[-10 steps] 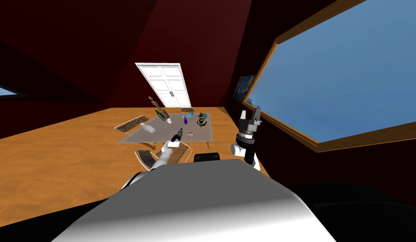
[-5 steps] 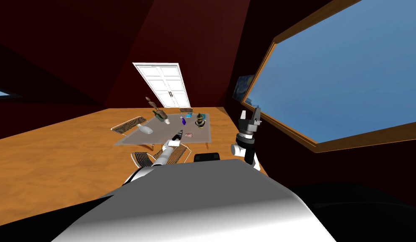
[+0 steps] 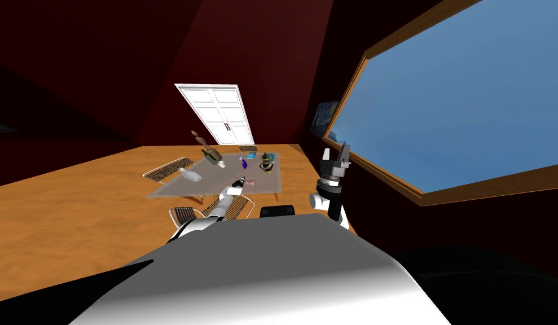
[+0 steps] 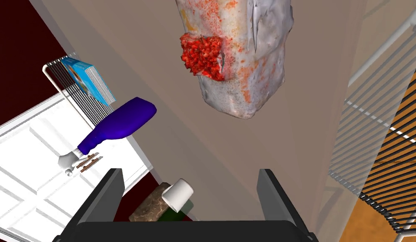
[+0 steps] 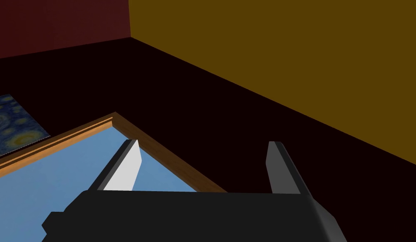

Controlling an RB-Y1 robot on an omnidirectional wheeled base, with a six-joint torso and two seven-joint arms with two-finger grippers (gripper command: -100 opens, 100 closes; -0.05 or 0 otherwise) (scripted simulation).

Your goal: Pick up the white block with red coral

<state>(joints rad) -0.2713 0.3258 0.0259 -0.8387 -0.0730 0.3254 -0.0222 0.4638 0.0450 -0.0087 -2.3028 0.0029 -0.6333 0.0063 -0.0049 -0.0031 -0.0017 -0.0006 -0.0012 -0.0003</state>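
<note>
Left gripper (image 4: 190,171), spread wide, has edged nearer the white block with red coral (image 4: 240,63); grasping it comes next.

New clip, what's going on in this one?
The left gripper is open over the table, pointed at the white block with the red coral patch. The block lies ahead of its fingers, not yet between them. The right gripper is held up, open, by the window.

White block (image 4: 245,80) (red coral (image 4: 202,54)) on table (image 4: 139,46)
</note>
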